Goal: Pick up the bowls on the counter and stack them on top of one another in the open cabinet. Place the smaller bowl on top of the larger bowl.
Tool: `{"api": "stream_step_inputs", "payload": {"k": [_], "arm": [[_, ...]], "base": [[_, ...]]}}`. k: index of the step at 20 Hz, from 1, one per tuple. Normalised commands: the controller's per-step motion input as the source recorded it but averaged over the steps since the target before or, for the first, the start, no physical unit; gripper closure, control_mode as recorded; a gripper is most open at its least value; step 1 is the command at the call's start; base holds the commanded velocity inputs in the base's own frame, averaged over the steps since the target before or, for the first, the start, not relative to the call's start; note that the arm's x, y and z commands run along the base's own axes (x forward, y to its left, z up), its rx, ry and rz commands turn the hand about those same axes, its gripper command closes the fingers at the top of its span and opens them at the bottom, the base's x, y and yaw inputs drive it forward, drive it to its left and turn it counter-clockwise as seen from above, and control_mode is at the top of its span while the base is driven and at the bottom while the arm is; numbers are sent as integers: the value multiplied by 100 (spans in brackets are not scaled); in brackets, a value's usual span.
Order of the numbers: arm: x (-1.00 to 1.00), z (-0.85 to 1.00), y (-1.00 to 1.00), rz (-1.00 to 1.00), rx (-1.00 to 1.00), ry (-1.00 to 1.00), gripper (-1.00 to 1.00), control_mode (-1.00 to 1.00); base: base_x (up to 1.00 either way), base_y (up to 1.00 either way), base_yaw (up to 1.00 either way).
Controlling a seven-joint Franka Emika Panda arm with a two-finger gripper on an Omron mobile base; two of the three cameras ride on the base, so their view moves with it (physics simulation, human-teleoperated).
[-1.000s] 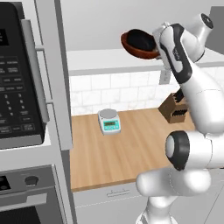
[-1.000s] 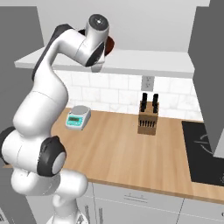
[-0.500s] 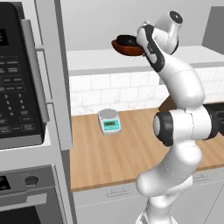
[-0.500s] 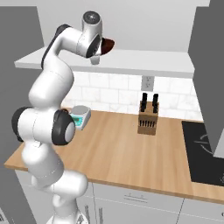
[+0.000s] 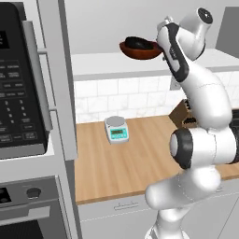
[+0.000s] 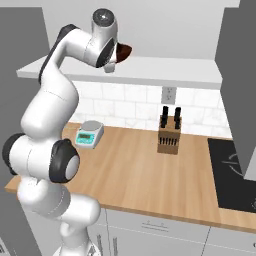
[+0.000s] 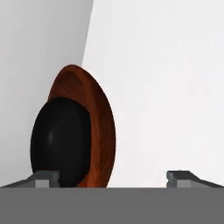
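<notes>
The small black bowl (image 5: 138, 43) sits nested inside the wider reddish-brown bowl (image 5: 140, 51) on the open cabinet's white ledge (image 5: 107, 63).

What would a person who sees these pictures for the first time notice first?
The small black bowl sitting inside the wide reddish-brown bowl on the white ledge of the open cabinet, high above the counter. The end effector is right beside them, fingers apart. Below, a white-and-teal kitchen scale stands on the wood.

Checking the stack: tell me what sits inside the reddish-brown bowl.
The small black bowl sits inside the reddish-brown bowl, on the cabinet ledge. The brown bowl's inner floor is covered by it.
</notes>
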Motion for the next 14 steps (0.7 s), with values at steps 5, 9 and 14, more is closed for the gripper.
{"api": "stream_step_inputs", "payload": {"k": [5,9,14], "arm": [[-100,-86,-30,0,1,-25,-100,-100],[-100,-100,0,0,-5,-15,-100,-100],[-92,-100,51,12,-60,-1,-100,-100]], "base": [[0,0,0],[0,0,0],[0,0,0]]}}
